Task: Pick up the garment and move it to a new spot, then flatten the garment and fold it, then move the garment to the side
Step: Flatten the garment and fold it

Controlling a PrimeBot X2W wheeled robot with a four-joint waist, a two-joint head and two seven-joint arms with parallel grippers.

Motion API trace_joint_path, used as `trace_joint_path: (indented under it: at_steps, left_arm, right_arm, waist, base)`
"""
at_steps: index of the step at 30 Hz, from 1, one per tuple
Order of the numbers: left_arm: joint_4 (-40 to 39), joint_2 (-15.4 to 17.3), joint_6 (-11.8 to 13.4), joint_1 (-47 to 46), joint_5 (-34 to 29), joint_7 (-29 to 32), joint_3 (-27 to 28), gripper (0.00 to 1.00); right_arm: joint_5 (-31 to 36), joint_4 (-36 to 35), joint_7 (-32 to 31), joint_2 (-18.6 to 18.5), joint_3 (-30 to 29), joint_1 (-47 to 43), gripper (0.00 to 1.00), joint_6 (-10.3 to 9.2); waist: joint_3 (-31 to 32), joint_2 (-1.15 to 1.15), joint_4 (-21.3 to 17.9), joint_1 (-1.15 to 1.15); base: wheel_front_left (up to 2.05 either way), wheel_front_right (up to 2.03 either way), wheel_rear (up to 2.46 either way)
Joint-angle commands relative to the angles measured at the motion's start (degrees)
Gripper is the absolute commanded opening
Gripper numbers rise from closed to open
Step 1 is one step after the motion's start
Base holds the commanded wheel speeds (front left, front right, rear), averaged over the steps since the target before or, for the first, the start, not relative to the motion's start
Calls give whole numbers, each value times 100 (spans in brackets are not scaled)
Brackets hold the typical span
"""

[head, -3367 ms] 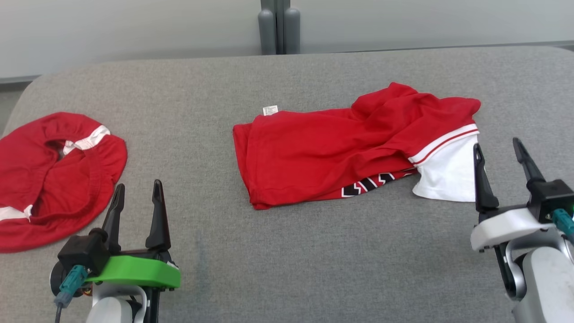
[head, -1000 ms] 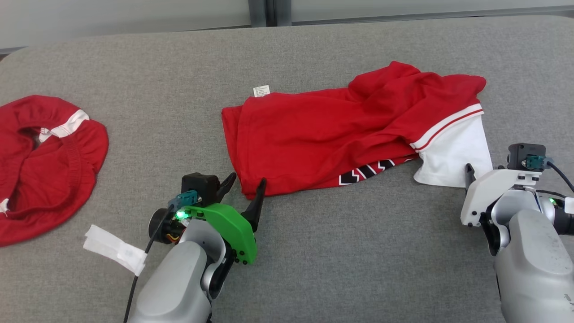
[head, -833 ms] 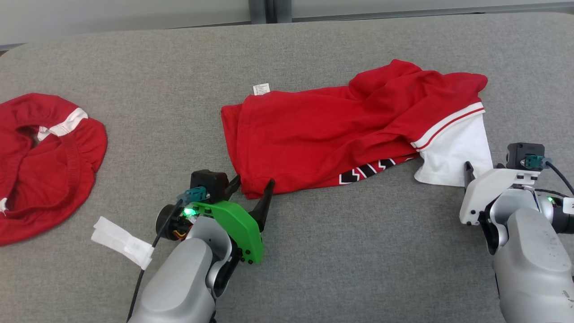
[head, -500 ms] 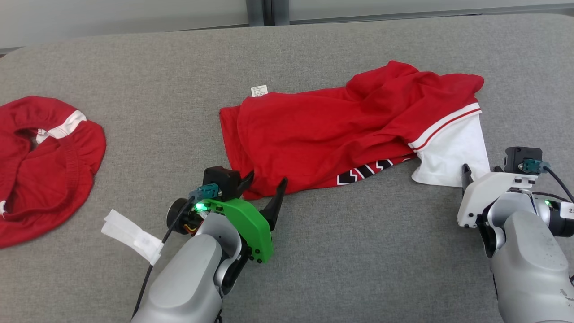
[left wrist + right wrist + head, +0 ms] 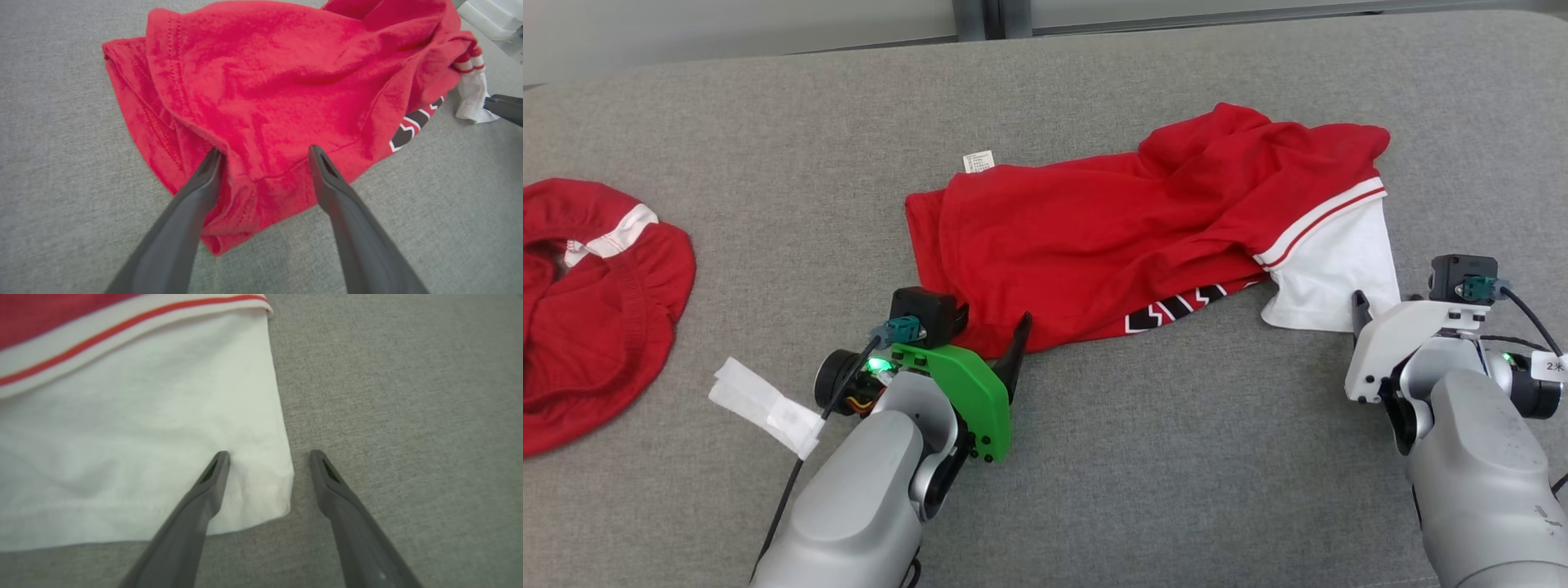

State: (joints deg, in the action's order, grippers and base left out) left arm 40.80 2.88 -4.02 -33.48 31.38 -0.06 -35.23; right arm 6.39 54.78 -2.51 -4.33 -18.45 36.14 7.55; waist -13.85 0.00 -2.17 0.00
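Left gripper (image 5: 265,153) and right gripper (image 5: 268,453) (jaws spread) have reached the garment (image 5: 1111,237).

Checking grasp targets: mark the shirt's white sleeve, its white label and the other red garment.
white sleeve (image 5: 1331,261), head view, middle of the white cloth.
white label (image 5: 978,161), head view, centre of the tag.
other red garment (image 5: 596,343), head view, its red body.

Two red garments lie on one grey padded surface (image 5: 1176,457): one shirt (image 5: 1111,237) with a white sleeve, and one crumpled piece (image 5: 596,327) with white bands. One small white care label (image 5: 978,161) shows at the shirt's far edge. There are two grippers, the left gripper (image 5: 264,151) and the right gripper (image 5: 268,454), with four dark fingers (image 5: 184,212) in all, plus two teal plugs, a left plug (image 5: 900,331) and a right plug (image 5: 1474,287), and two white tags, a cable tag (image 5: 764,406) and an arm tag (image 5: 1550,367).
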Motion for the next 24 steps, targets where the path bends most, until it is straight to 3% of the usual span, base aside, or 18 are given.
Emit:
trace_joint_path:
  at_steps: [1,3,7,8,9,10,12,13,19,24]
  left_arm:
    - [22,32,41,-86,-13,18,4,100]
    - [43,31,68,-88,4,19,-2,97]
    - [46,28,94,-81,30,-9,-27,80]
    - [46,28,90,-91,45,-12,-28,58]
    - [49,30,89,-102,54,-18,-25,47]
    - [58,40,90,-118,63,-23,-23,35]
    - [84,49,86,-145,75,-33,-23,6]
    - [94,52,82,-154,75,-37,-29,0]
    - [74,78,103,-198,99,-249,35,0]
    - [-237,70,-33,-50,428,-739,339,0]
  right_arm:
    - [-81,211,-157,30,48,-70,100,-12]
    - [-115,325,-251,31,82,-80,100,-11]
    - [-296,658,-658,103,245,-181,100,-4]
    - [-363,718,-720,125,312,-195,69,4]
    - [-419,758,-757,135,370,-195,39,4]
    - [-478,784,-787,138,435,-185,2,11]
    - [-607,809,-806,143,585,-147,0,12]
    - [-666,814,-812,140,668,-136,0,7]
    - [-1281,538,-502,178,1211,-59,0,27]
    - [-2110,-155,36,-78,1513,-65,0,15]
  waist:
    - [-10,0,1,0]
    - [-17,0,9,0]
    - [-30,0,26,0]
    - [-36,0,26,0]
    - [-42,0,22,0]
    - [-53,0,15,0]
    - [-76,0,3,0]
    - [-85,0,-3,0]
    - [-92,0,-6,0]
    - [-6,0,43,0]
  base:
    - [0,0,0]
    - [0,0,0]
    - [0,0,0]
    - [0,0,0]
    - [0,0,0]
    - [0,0,0]
    - [0,0,0]
    - [0,0,0]
    - [0,0,0]
    - [0,0,0]
